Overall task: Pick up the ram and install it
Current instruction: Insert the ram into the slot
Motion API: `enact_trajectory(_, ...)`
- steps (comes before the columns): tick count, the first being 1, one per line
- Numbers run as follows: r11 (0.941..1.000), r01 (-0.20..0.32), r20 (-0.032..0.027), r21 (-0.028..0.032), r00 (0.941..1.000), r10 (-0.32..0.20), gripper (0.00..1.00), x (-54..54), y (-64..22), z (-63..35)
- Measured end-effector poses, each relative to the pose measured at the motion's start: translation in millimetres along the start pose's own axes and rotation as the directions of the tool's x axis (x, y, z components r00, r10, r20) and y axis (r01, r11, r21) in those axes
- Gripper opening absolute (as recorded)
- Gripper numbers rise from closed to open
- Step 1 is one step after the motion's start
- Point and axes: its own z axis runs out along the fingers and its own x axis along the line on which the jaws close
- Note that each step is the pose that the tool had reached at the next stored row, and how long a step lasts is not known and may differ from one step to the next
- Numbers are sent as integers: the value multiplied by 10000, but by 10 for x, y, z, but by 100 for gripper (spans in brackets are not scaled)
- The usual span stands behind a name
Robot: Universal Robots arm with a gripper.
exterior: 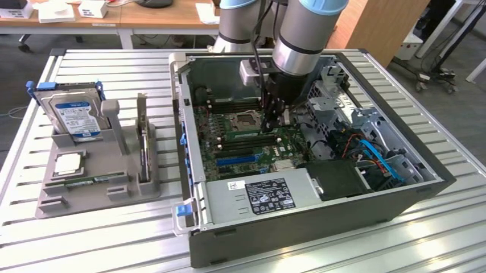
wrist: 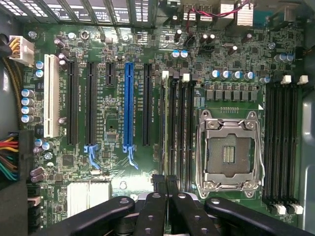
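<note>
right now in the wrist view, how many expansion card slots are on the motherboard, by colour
white slot: 1
blue slot: 1
black slots: 4 (3 long, 1 short)
total: 6

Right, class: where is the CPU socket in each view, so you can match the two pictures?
Exterior view: the CPU socket sits inside the case, between two banks of black slots.
Wrist view: the socket lies between those same two banks.
Shared landmark: the blue slot.
</note>
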Motion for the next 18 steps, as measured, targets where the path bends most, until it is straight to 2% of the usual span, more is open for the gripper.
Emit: enact_trajectory(18, 10000, -3, 3, 1, 10000, 3, 11, 3, 2, 68)
